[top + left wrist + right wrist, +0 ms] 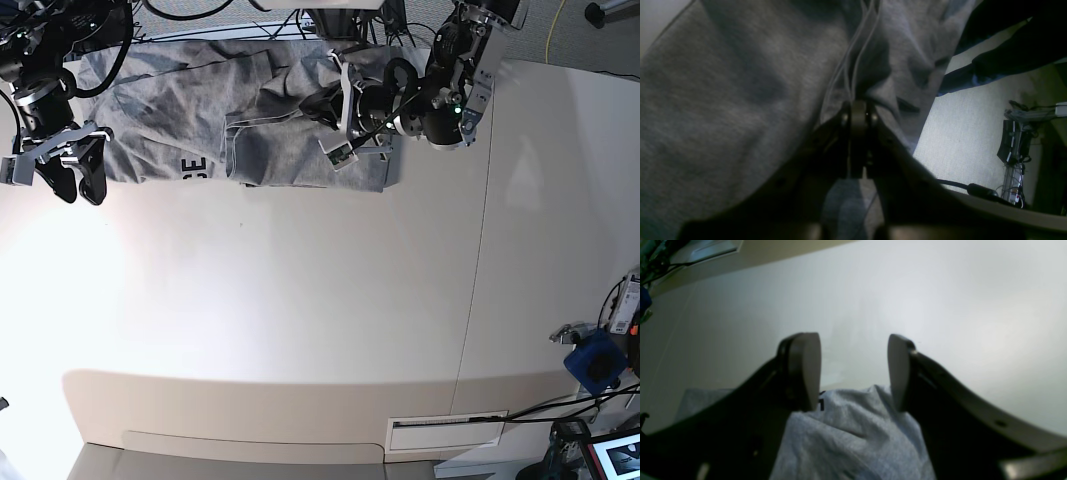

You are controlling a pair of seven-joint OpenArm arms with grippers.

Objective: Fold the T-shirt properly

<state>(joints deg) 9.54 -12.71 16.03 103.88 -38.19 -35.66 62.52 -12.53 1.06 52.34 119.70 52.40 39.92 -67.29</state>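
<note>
The heather-grey T-shirt [170,140] lies rumpled along the far edge of the white table [300,300], with part of its black lettering [193,166] showing at its near hem. My left gripper [333,108] is over the shirt's folded-over right part. In the left wrist view the left gripper [858,108] is shut on a bunched ridge of the T-shirt [740,83]. My right gripper [80,188] hangs at the shirt's left end. Seen from the right wrist, the right gripper [853,373] stands open, with the T-shirt [850,436] below its fingers and nothing between them.
Cables and arm bases crowd the table's far edge [250,10]. A seam [482,250] runs down the tabletop on the right. A blue device [598,362] and wiring sit off the table's right side. Carpet [960,133] and a cabled stand [1015,150] show beyond the shirt.
</note>
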